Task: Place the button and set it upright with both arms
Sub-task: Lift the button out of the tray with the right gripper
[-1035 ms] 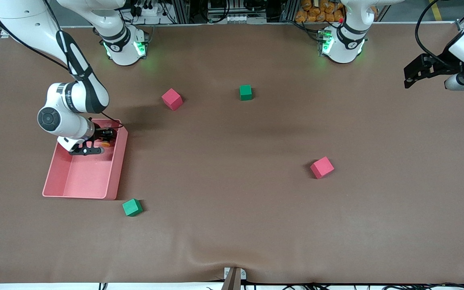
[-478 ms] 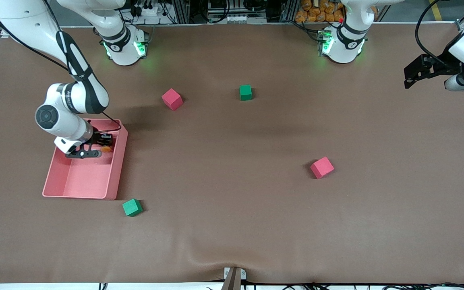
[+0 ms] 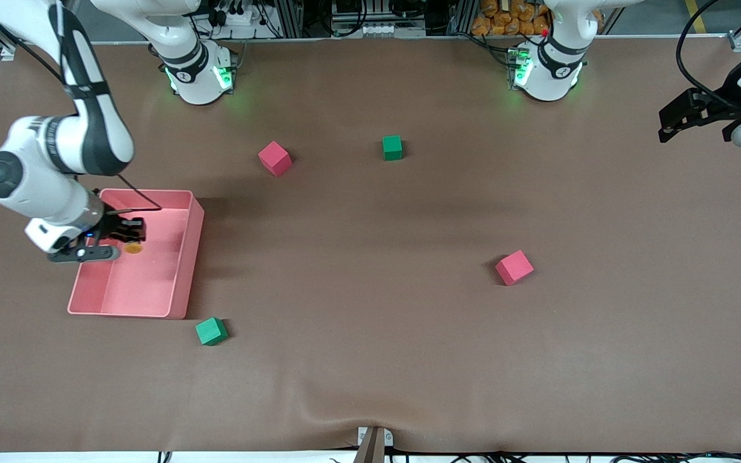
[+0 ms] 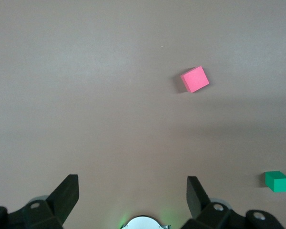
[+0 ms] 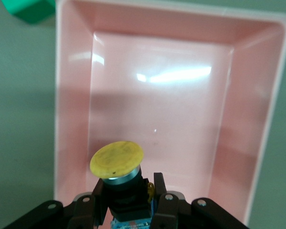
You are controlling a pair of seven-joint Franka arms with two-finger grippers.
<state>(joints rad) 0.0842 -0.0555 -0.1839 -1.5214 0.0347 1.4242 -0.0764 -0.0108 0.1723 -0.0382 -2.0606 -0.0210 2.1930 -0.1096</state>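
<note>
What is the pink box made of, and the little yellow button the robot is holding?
The pink box looks like smooth, glossy plastic: light glints off its floor and its walls are thin and even. The button, held in the right gripper over the box, seems hard plastic too, with a matte cap on a black body.

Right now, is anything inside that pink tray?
Nothing lies on the pink tray's visible floor. The right gripper holds the button over it, shut on its black body. The gripper and button cover some of the floor, so that part stays unseen.
</note>
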